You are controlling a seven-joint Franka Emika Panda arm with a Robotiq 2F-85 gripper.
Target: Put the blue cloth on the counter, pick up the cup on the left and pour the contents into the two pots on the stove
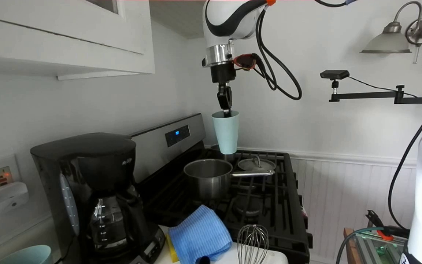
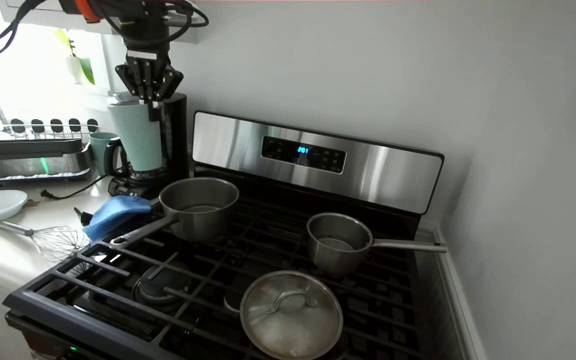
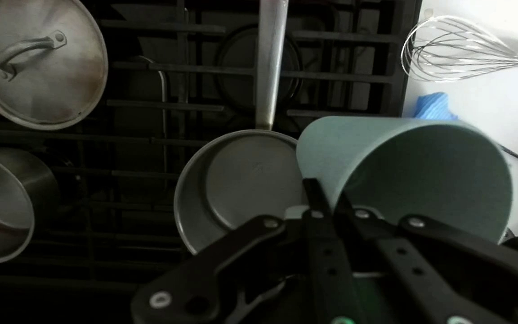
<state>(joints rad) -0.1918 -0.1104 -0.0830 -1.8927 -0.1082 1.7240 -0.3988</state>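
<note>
Cloth step appears done: the blue cloth (image 1: 200, 234) lies below the gripper (image 3: 328, 188), on the counter (image 2: 3, 257), one end perhaps over the stove (image 2: 83, 322). The gripper is pinched tight on the cup (image 2: 136, 137) — one finger inside, one outside — holding it nearly upright. I cannot make out its contents; both pours, I judge, are done. Nearer pot (image 2: 208, 222) sits below, farther pot (image 2: 335, 257) well beyond; air between looks free. Coffee maker (image 1: 108, 172) on the counter side, gap hard to judge

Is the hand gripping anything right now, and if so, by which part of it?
Yes: the mint-green cup, by its rim. The hand pinches the wall there, one finger inside the cup, the other outside.
</note>
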